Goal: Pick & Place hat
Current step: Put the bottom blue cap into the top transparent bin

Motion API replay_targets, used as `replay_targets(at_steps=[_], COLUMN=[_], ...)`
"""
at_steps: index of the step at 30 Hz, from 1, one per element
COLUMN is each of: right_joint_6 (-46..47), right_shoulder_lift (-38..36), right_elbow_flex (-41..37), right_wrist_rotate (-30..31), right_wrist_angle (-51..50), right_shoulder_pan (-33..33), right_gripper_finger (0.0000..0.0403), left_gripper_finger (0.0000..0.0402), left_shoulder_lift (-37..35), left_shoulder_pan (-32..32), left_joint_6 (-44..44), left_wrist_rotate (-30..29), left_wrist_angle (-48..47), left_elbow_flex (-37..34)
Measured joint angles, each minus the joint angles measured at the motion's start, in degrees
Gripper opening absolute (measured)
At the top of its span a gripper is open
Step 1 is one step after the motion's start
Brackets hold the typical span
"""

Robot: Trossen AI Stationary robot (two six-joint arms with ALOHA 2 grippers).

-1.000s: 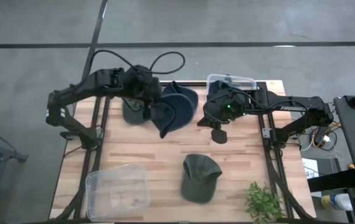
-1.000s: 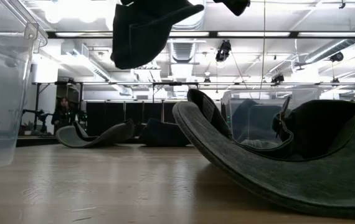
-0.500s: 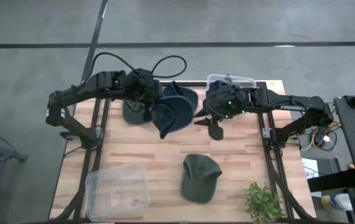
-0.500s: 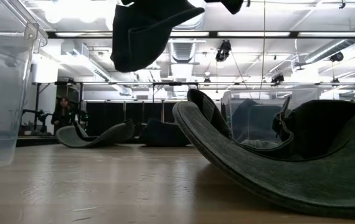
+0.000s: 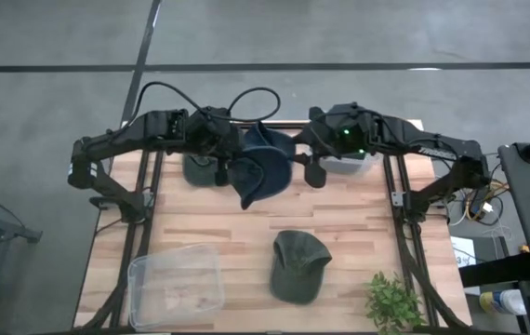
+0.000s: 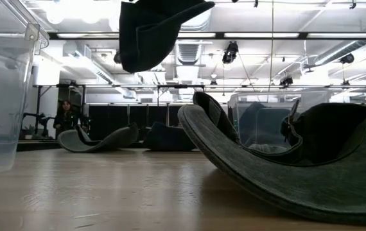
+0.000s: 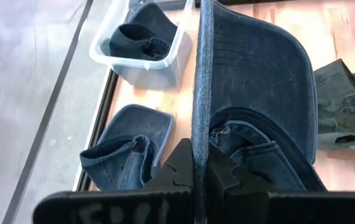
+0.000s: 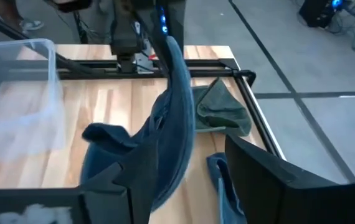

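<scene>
A blue cap [image 5: 258,175] hangs above the table's far middle, and my left gripper [image 5: 220,166] is shut on it. In the low view the cap [image 6: 152,32] hangs clear of the wood. My right gripper [image 5: 313,172] stands open just right of the cap's brim; in its wrist view the cap [image 8: 172,118] hangs in front of its fingers, and I see no touch. A green hat [image 5: 298,265] lies near the front edge, resting on its brim and crown [image 6: 279,173]. My left gripper pinches the blue cap's brim edge [image 7: 201,146] between its two fingers, with the brim standing on edge. The fingers slant downward from the table's left. The cap's crown [image 7: 252,81] hangs beyond and below the fingers, lifted clear of the table.
A green cap [image 5: 193,169] and a blue hat [image 5: 274,140] lie on the far part of the table. A clear container [image 7: 141,46] at the far right holds a dark hat. An empty-looking clear bin [image 5: 177,284] sits near left, a plant [image 5: 393,302] near right.
My right gripper has opened, risen and moved toward the table's far edge, ending beside the hanging cap's brim. The blue cap stays lifted in my left gripper.
</scene>
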Motion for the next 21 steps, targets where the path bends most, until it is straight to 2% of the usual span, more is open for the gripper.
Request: replay_targets(at_steps=[6, 12, 21], right_joint_6=[-2.19, -5.23, -6.18], right_shoulder_lift=[4.43, 9.33, 20.60], right_elbow_flex=[3.87, 11.02, 24.74], right_wrist_rotate=[-1.21, -1.45, -4.66], right_wrist_angle=[-2.29, -4.32, -16.22], right_shoulder_pan=[-1.09, -1.35, -1.41], right_gripper_finger=[0.0189, 0.0190, 0.0189], left_gripper_finger=[0.0005, 0.0005, 0.0005], left_shoulder_lift=[0.00, 0.00, 0.00], left_shoulder_pan=[-0.10, -0.84, -1.14], left_joint_6=[0.56, 0.82, 1.45], left_wrist_rotate=[-0.02, 0.00, 0.00], left_wrist_angle=[0.89, 0.89, 0.96], left_elbow_flex=[0.00, 0.00, 0.00])
